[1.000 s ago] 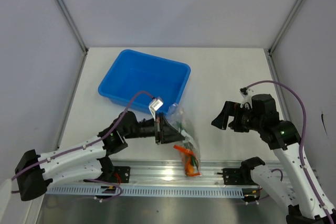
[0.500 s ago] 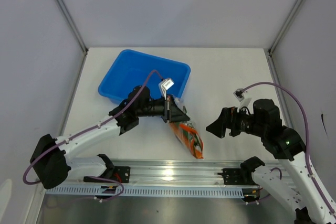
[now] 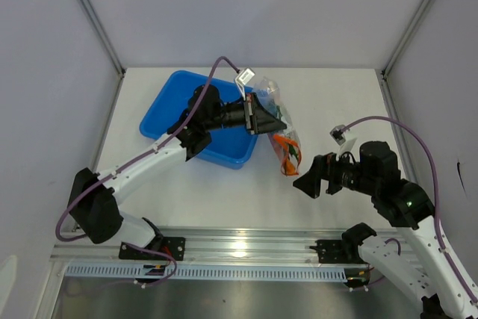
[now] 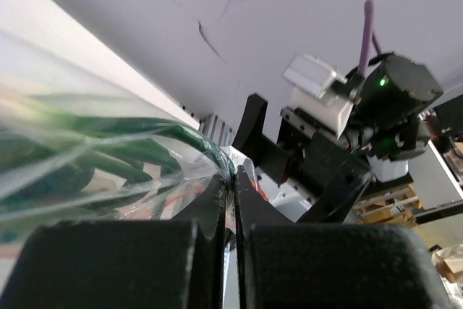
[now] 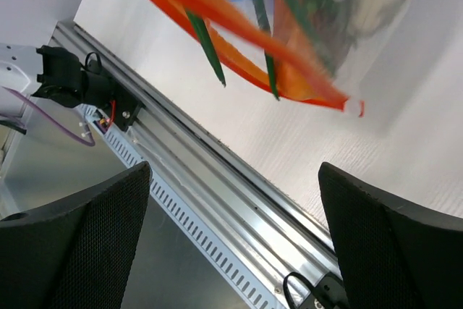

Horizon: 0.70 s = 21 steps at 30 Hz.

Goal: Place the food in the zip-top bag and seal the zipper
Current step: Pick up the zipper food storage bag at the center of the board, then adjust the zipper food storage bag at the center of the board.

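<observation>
My left gripper [image 3: 259, 114] is shut on the clear zip-top bag [image 3: 281, 131] and holds it in the air just right of the blue tray. In the left wrist view the jaws [image 4: 233, 182] pinch the bag's plastic [image 4: 101, 168], with green pods [image 4: 108, 127] inside. The orange-red zipper [image 3: 287, 156] hangs at the bag's lower end. In the right wrist view the zipper [image 5: 239, 30] runs across the top, its white tip [image 5: 352, 107] at the right, with green food [image 5: 207, 43] behind it. My right gripper [image 3: 315, 178] is open and empty, just right of and below the bag.
The blue tray [image 3: 179, 106] stands at the back left, under my left forearm. The aluminium rail [image 3: 246, 244] runs along the table's front edge; it also shows in the right wrist view [image 5: 217, 200]. White tabletop [image 3: 336, 95] lies around.
My left gripper has carried the bag up and back from near the front rail to beside the tray's right edge. My right gripper has shifted only slightly and stays open.
</observation>
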Available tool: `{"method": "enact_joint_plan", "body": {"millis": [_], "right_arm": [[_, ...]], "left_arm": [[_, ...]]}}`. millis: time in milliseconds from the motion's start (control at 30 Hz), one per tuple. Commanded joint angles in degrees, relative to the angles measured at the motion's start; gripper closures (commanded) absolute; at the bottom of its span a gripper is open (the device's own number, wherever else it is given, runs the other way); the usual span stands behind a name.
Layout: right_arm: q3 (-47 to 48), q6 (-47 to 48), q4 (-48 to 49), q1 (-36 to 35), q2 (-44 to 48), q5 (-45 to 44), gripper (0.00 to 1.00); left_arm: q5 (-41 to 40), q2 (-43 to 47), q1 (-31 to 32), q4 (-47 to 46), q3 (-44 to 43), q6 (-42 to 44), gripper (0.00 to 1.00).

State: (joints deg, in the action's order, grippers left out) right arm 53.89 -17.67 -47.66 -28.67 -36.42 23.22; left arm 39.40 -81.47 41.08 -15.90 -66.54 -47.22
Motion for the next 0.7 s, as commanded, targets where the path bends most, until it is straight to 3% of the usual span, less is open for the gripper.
{"method": "enact_joint_plan", "body": {"millis": [0,467,667], "right_arm": [[2.4,1.7,1.9,-0.3,-0.3,-4.1,0.01],[1.0,-1.2,3.6,-0.3,-4.3,-15.6,0.01],[0.1,-0.5,7.8,-0.5,-6.1,-14.2,0.01]], "left_arm": [[1.3,-1.2,-0.6,-6.9,-5.8,-3.8,1.0],[-1.3,-5.5,-2.9,-6.0,-17.5,-6.3,1.0],[-1.8,-6.5,-3.4,-5.4,-21.0,-7.1,1.0]]}}
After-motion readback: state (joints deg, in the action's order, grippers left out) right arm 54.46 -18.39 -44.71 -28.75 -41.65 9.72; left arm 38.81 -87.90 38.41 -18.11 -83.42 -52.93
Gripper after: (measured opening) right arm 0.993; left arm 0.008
